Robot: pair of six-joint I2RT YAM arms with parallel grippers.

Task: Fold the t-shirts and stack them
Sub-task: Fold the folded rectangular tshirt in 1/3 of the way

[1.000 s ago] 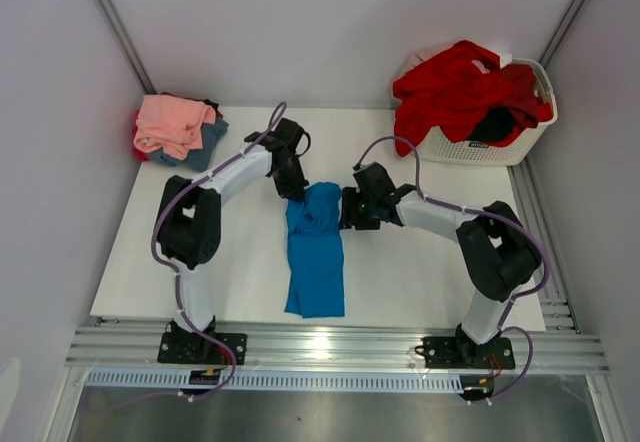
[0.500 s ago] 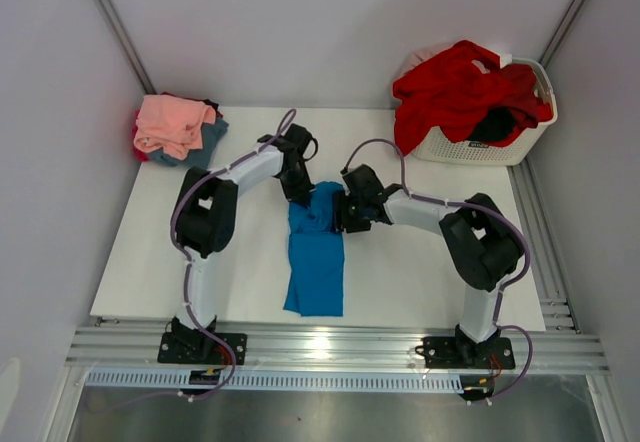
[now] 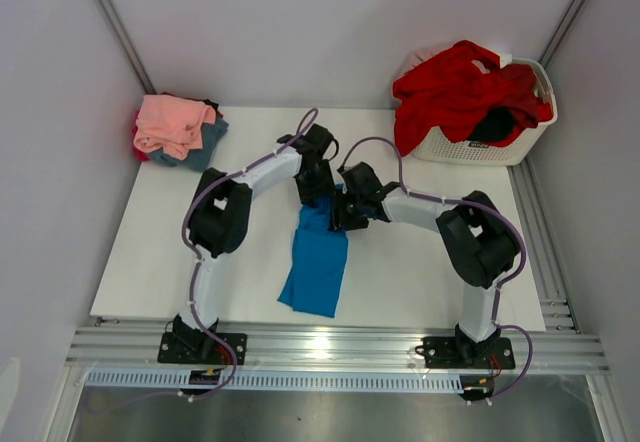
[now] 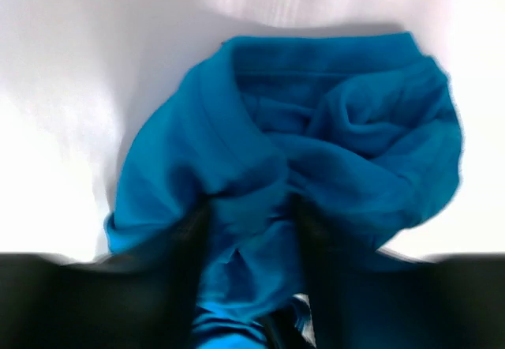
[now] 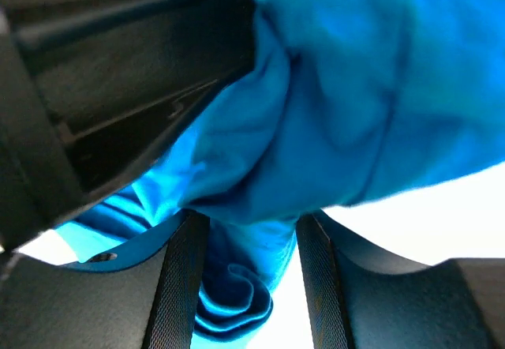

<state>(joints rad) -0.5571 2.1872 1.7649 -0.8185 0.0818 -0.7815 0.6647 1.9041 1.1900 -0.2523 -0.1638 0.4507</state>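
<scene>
A bright blue t-shirt [image 3: 318, 262] lies as a long strip in the middle of the table, its far end bunched up. Both grippers meet at that bunched end. My left gripper [image 3: 322, 194] stands over it with its jaws apart, and blue cloth [image 4: 331, 128] lies between the blurred fingers [image 4: 189, 238]. My right gripper [image 3: 340, 212] comes in from the right, open, with a rolled fold of the shirt [image 5: 355, 88] between its fingers [image 5: 183, 286] and bare table beside the right one. The left gripper's dark body [image 5: 118, 73] fills the right wrist view's upper left.
A pile of folded tees [image 3: 175, 127], salmon pink on top with slate blue and red below, sits at the table's back left corner. A white slatted basket [image 3: 480, 147] at the back right holds a red tee [image 3: 465, 87] and a black one [image 3: 495, 122].
The left gripper has swung right toward the right gripper and opened its jaws. The shirt's far end has bunched up, and its near end has slid left, leaving the strip slanted.
</scene>
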